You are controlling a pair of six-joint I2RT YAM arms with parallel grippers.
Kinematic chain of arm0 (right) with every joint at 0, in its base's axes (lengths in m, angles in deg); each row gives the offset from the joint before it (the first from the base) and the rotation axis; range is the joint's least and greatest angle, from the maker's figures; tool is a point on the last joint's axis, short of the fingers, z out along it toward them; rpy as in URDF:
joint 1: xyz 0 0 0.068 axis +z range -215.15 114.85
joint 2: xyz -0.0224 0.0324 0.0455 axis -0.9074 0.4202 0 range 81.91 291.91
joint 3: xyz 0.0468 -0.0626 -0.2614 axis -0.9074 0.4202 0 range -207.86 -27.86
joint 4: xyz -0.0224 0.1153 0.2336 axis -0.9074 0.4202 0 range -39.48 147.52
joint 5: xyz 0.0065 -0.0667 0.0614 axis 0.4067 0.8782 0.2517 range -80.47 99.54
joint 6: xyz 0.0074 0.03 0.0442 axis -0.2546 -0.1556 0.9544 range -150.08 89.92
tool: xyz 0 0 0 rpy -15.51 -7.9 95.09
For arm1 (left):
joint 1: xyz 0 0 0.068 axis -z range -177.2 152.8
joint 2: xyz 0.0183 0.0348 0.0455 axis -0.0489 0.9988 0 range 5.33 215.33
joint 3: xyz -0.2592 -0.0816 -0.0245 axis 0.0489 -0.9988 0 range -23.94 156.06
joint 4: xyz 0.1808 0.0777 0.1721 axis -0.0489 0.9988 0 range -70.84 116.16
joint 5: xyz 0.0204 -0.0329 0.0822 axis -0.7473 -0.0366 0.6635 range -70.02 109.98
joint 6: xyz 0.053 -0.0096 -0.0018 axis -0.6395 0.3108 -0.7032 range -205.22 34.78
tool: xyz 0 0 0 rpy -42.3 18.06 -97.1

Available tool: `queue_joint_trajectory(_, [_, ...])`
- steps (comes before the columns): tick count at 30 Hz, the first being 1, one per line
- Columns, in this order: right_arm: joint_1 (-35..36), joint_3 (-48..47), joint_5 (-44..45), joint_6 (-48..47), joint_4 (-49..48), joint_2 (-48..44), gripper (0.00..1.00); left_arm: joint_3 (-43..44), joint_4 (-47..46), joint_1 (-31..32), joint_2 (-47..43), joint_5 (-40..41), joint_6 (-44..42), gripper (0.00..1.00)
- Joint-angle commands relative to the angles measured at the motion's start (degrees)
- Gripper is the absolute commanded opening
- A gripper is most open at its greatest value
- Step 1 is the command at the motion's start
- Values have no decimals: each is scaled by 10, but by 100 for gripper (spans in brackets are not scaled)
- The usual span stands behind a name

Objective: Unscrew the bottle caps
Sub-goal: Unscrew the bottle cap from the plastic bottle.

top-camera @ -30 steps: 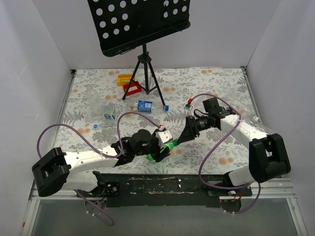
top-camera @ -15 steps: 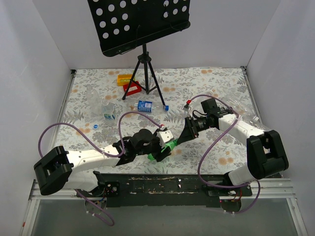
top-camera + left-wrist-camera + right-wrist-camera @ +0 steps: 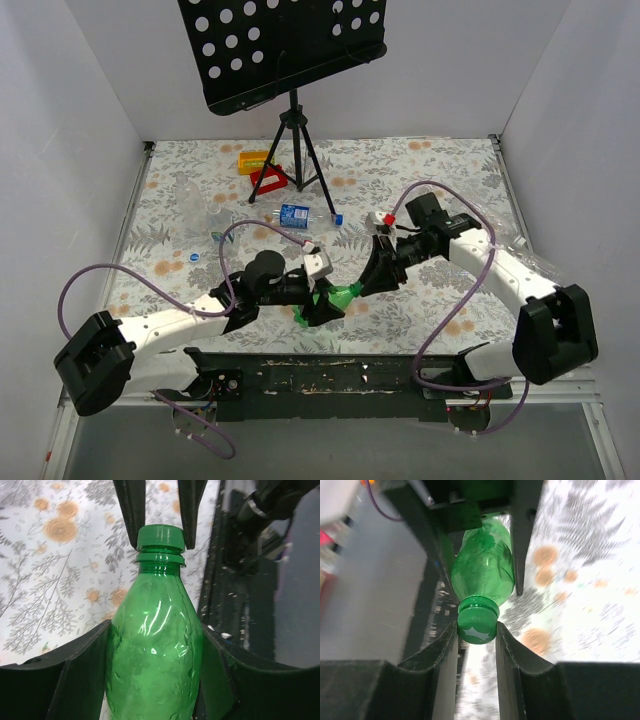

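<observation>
While the green cap (image 3: 477, 625) is seated on its neck, it is pinched from both sides by the right gripper (image 3: 476, 636), whose two fingers are pressed against the cap's ribbed wall. The cap is seen end-on in the right wrist view. In the left wrist view it is seen from behind, with the neck ring just below it and a dark finger touching each side.

The green bottle (image 3: 152, 645) is clamped around its wide body by the left gripper (image 3: 318, 306), one black finger against each flank. From above, the bottle is seen lying close to level, its neck pointed to the right toward the right gripper. It is held near the front edge of the table, between the two arms. It is held clear of the floral cloth (image 3: 430, 170).

Farther back and to the left, a clear bottle with a blue-white label (image 3: 296, 213) is laid on its side, a blue cap (image 3: 338, 219) at its right end. Well to the left, a clear upright bottle (image 3: 192, 203) is seen, with a labelled one (image 3: 222, 229) just beside it. A loose blue cap (image 3: 193, 256) is seen on the cloth near them. Behind all this the black tripod stand (image 3: 293, 150) is planted, a yellow block (image 3: 252, 160) and a red block (image 3: 266, 181) by its left foot.
</observation>
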State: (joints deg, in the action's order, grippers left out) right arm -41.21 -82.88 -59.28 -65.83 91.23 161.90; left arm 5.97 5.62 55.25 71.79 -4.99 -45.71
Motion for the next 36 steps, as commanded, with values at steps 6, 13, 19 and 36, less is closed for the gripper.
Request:
queue_joint_trajectory(6, [19, 20, 82, -344, -22, -145, 2, 7, -31, -84, -13, -260, 60, 11])
queue_joint_trajectory(13, [20, 41, 102, -285, -58, -160, 2, 25, -3, -88, 7, -231, 34, 11])
queue_joint_trajectory(19, [20, 69, 80, -229, -89, -165, 6, 31, 26, -88, 5, -201, 8, 10])
queue_joint_trajectory(36, [19, -9, 124, -54, -42, -114, 74, 20, 52, -74, -15, -123, -4, 10])
